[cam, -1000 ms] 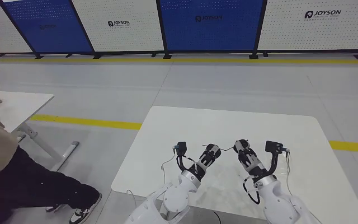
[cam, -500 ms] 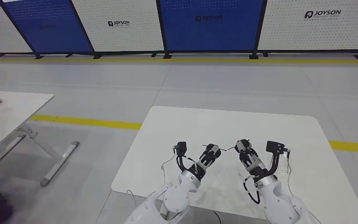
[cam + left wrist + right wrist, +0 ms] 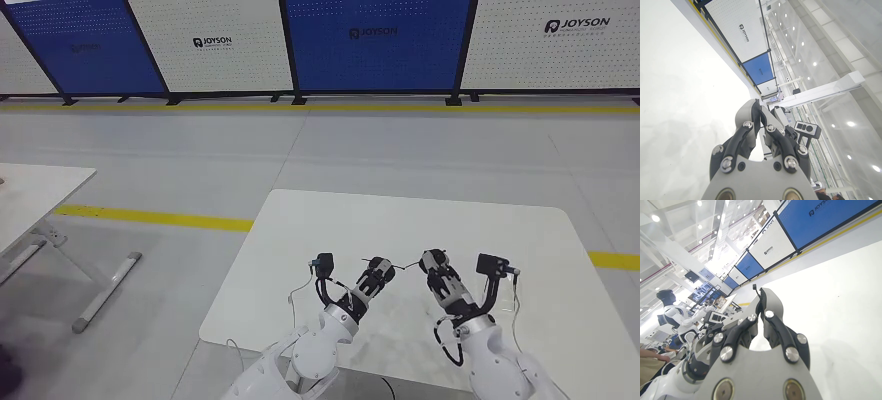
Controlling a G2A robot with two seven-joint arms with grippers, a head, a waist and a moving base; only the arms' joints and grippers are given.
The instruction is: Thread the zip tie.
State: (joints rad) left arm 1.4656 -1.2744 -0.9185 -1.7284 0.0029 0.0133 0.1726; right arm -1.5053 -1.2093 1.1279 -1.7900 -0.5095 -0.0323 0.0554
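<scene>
Two thin black zip ties, one from each side, meet in the short gap between my two grippers above the near part of the white table. My right gripper is shut on one; in the right wrist view the tie's square head pokes out past the pinched fingertips of that gripper. My left gripper faces it from the other side, its pads pressed together on the other tie, shown in its own wrist view. The strip between those pads is mostly hidden.
The tabletop is bare white, with its near edge just below the arms and wide free surface behind and to the right. Another white table stands off to the left across the floor. The right arm's wrist camera sits close beside the right gripper.
</scene>
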